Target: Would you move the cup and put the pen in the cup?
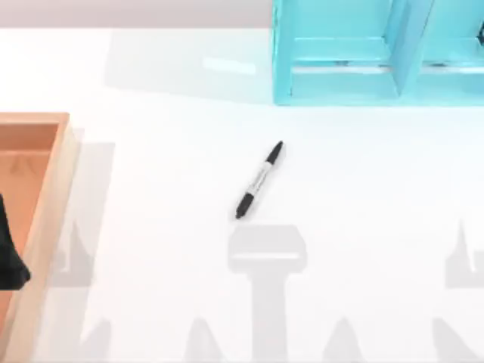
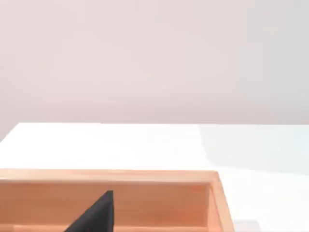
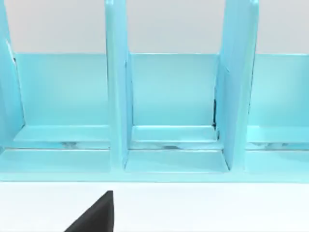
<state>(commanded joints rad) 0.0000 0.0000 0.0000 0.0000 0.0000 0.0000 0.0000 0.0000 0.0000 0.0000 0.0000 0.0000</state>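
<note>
The pen (image 1: 259, 180) lies mid-table, cap toward one o'clock — wooden tray (image 1: 47, 212) at nine, blue rack (image 1: 340, 87) at one — both claws' grip cannot tell.

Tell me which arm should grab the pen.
Right, probably: the pen lies slightly right of centre, nearer the blue rack the right tool faces; the left tool sits over the wooden tray at the far left.

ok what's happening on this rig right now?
Nothing is held yet. The slim black marker pen with a grey-silver barrel lies diagonally, alone, mid-table. A light-blue divided organiser rack stands at the far right, and an orange wooden tray sits at the left edge. The left wrist view looks into the tray, the right wrist view at the rack.
</note>
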